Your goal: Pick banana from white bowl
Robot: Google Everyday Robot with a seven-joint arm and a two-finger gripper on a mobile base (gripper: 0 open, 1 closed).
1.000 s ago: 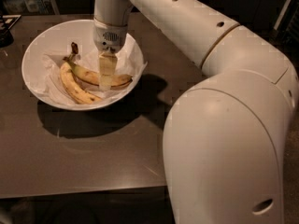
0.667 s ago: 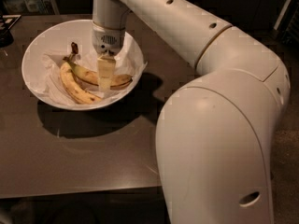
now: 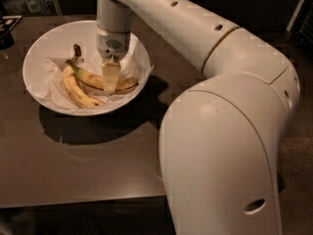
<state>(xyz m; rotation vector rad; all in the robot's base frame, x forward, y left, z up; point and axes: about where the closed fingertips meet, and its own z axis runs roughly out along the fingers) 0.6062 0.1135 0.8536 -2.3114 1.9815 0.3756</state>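
Note:
The white bowl [image 3: 46, 39] stands on the dark table at the upper left, lined with crumpled white paper. Two bananas lie in it. The banana [image 3: 89, 78], longer and brown-streaked, runs from its dark stem at the back left to the right side of the bowl. My gripper [image 3: 111, 82] hangs straight down from the white arm and sits right on the middle of this banana, hiding part of it. The paler banana [image 3: 74, 89] lies just to the front left, touching it near the stem.
The dark brown table [image 3: 73, 160] has its front edge near the bottom of the view. A black object [image 3: 6, 35] sits at the far left edge. My arm's large white elbow [image 3: 225, 151] fills the right half of the view.
My gripper has dropped a little lower onto the brown-streaked banana. The near part of the arm has swung left. The bananas and the bowl have not moved.

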